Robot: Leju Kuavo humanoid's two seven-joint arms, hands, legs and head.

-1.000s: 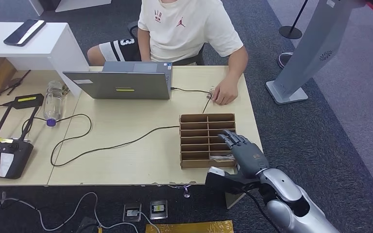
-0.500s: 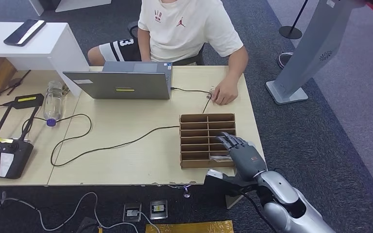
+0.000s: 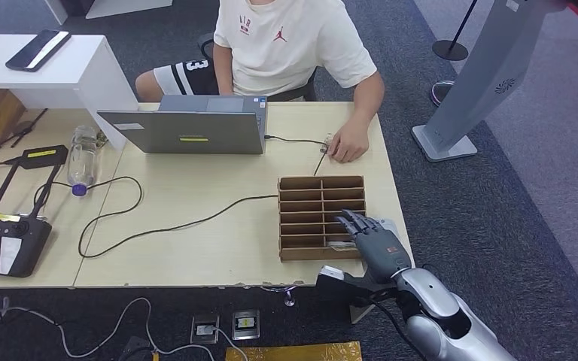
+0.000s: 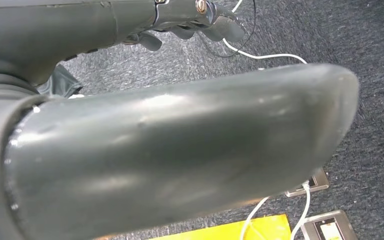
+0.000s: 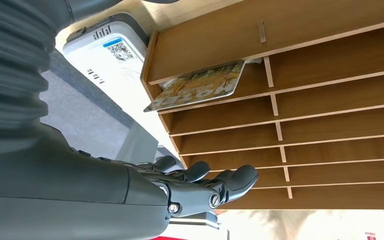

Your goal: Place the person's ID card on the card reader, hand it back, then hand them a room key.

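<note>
At lower right of the head view, the right hand is held over the near right slots of the wooden card rack, fingers apart and grasping nothing. A room key card is seen protruding from the nearest slot, beside the white card reader. At the table's far edge, a small item is covered by the person's hand. The left hand hangs over the carpet, fingers loosely curled with nothing held.

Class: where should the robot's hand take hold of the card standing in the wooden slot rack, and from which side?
Pinch the card's protruding edge from the rack's open side. It stands tilted in the slot nearest the robot, jutting past the rim, so only that edge looks free. The right hand hovers there.
</note>
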